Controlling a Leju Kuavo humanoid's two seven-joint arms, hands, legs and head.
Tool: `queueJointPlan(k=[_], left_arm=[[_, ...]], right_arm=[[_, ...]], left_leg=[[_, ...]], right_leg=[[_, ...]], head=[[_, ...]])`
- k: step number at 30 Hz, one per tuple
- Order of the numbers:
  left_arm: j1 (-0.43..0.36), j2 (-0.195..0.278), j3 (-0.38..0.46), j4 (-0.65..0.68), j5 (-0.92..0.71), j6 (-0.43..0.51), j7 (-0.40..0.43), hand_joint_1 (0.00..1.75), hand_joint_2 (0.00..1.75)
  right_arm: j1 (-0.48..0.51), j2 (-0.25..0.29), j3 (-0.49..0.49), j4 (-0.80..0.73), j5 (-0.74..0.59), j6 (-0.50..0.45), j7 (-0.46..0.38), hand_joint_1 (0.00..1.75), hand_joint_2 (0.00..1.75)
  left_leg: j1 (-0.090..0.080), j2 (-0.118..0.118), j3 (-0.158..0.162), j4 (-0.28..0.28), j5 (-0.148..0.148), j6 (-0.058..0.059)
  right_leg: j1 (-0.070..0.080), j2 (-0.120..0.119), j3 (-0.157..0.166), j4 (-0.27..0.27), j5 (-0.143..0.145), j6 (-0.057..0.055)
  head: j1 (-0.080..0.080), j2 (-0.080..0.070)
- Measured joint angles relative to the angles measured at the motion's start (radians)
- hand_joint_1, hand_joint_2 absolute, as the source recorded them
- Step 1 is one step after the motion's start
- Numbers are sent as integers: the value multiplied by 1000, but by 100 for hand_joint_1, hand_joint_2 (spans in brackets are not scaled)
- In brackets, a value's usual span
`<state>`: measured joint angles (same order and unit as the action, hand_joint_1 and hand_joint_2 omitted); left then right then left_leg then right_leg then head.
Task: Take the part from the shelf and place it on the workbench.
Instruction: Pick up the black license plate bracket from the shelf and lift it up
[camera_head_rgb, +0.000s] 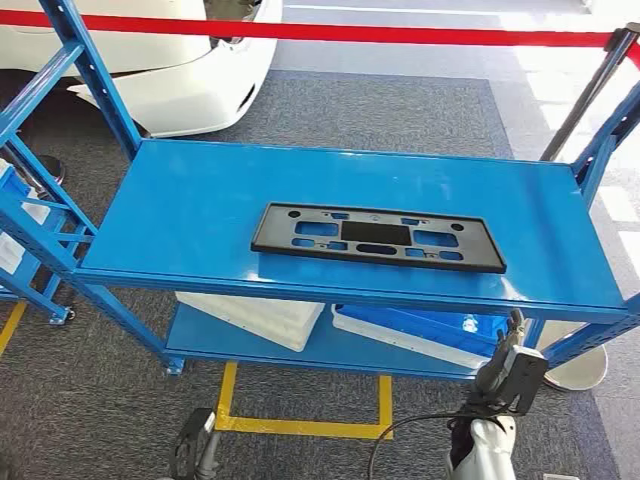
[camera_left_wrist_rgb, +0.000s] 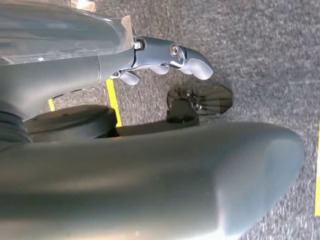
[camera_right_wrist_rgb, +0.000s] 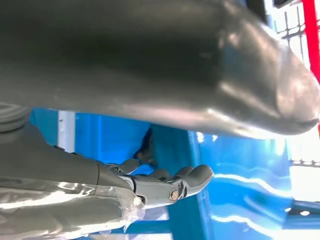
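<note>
Shelving of blue painted steel (camera_head_rgb: 189, 215) stands on grey carpet (camera_head_rgb: 90, 390), its smooth glossy upper deck carrying one thing: the part (camera_head_rgb: 377, 237), a flat black rectangular plate of matte plastic with several rounded cut-outs, lying flat near the front edge of the deck, about midway between its left and right ends. On the lower deck, toward its left end, sits a shallow white tray (camera_head_rgb: 256, 315); what it holds cannot be made out. To its right on the same deck rests a blue bin with a white rim (camera_head_rgb: 423, 330), its inside hidden by the upper deck. Yellow tape (camera_head_rgb: 302, 425) marks a rectangle on the carpet in front of the shelving.

The left hand (camera_head_rgb: 195, 440) hangs low in front of the shelving's left half, well apart from the part; in the left wrist view its dark fingers (camera_left_wrist_rgb: 170, 55) lie straight over the carpet, away from the thumb, with nothing in them. The right hand (camera_head_rgb: 509, 372) is raised just in front of the upper deck's front edge near its right end; in the right wrist view its fingers (camera_right_wrist_rgb: 181, 181) are stretched out and empty, apart from the thumb, before the blue metal.
</note>
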<state>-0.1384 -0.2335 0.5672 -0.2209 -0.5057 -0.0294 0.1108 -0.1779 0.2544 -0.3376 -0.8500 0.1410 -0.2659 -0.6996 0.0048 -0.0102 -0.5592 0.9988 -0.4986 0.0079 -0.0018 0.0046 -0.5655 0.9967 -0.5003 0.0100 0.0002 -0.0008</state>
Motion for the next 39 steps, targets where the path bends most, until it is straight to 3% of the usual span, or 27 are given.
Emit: queueJointPlan(k=[12,16,23,26,30,32,39], left_arm=[[-4,-4,0,0,-14,8,4,0,0],[-4,-5,0,0,-18,5,4,0,0],[-4,-5,0,0,-22,-2,4,0,0],[-4,-5,0,0,-24,-2,-3,0,0],[-4,-4,0,0,-28,-6,-12,0,0],[-4,-3,0,0,-33,-7,-10,0,0],[-7,-2,0,0,-39,-7,0,0,0]], right_arm=[[75,19,178,-327,67,-57,7,0,0],[89,16,232,-423,87,-74,33,0,175],[91,11,277,-485,144,-109,79,0,175],[65,-7,293,-450,274,-164,198,0,175],[-55,-85,308,-228,550,-276,436,0,175],[-130,-130,312,-79,662,-318,515,0,175],[-277,-221,335,226,780,-369,609,0,175]], left_leg=[[0,0,0,0,0,0],[0,0,0,0,0,0],[0,0,0,0,0,0],[0,0,0,0,0,0],[0,0,0,0,1,0],[0,0,0,1,1,1],[0,0,0,2,1,1]], right_leg=[[0,0,0,0,0,0],[0,0,0,0,0,0],[0,0,0,0,0,0],[0,0,0,0,0,0],[0,0,1,0,1,1],[0,0,1,0,2,2],[0,0,1,0,2,2]], head=[[0,0],[0,0],[0,0],[0,0],[0,0],[0,0],[0,0]])
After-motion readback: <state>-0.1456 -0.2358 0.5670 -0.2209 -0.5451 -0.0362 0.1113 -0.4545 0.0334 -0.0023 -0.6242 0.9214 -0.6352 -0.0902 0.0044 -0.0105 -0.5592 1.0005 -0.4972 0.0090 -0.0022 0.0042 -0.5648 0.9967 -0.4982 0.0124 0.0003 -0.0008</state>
